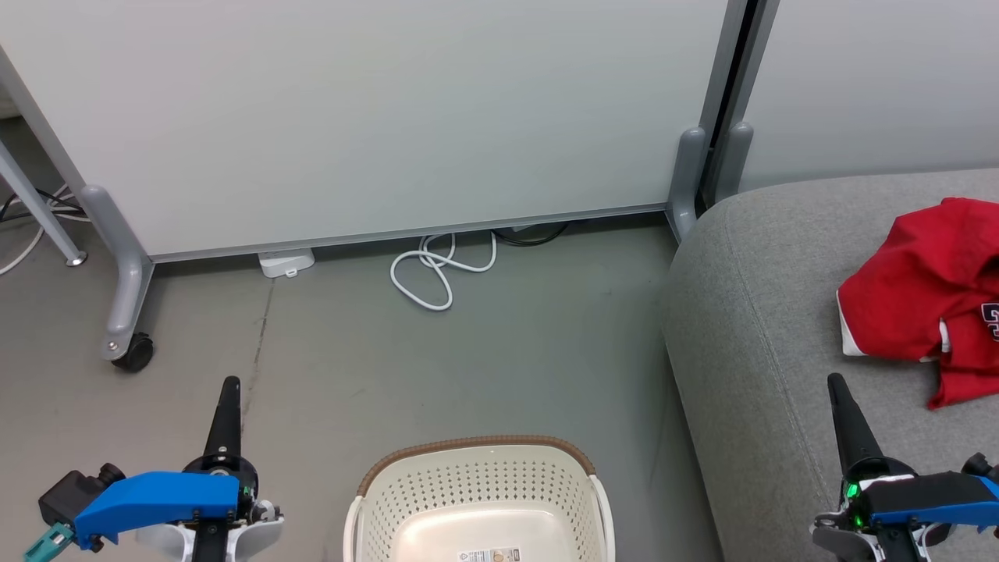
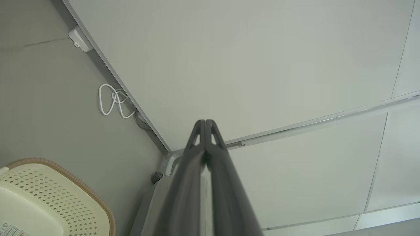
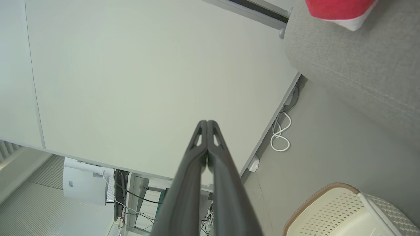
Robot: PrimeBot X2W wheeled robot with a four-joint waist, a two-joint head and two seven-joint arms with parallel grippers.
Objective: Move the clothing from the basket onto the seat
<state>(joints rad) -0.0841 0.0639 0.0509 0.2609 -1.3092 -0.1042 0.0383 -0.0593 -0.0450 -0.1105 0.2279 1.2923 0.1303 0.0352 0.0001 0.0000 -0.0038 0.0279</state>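
The red clothing [image 1: 929, 300] with white trim and dark lettering lies crumpled on the light grey seat [image 1: 749, 328] at the right; a corner of the clothing [image 3: 338, 9] shows on the seat [image 3: 354, 68] in the right wrist view. The cream basket [image 1: 478, 499] with its brown rim stands on the floor at bottom centre, holding nothing but a paper label. My left gripper [image 1: 230, 384] is shut and empty, left of the basket [image 2: 49, 193]. Over the seat's front part, short of the clothing, my right gripper [image 1: 835, 381] is shut and empty. Both wrist views show the fingertips pressed together: left gripper [image 2: 205, 122], right gripper [image 3: 207, 122]; basket [image 3: 331, 209].
A tall pale partition panel [image 1: 375, 117] on grey wheeled feet [image 1: 129, 343] runs across the back. A coiled white cable [image 1: 437, 269] and a small white box [image 1: 286, 262] lie on the grey floor at its base. Open floor [image 1: 468, 367] stretches between basket and panel.
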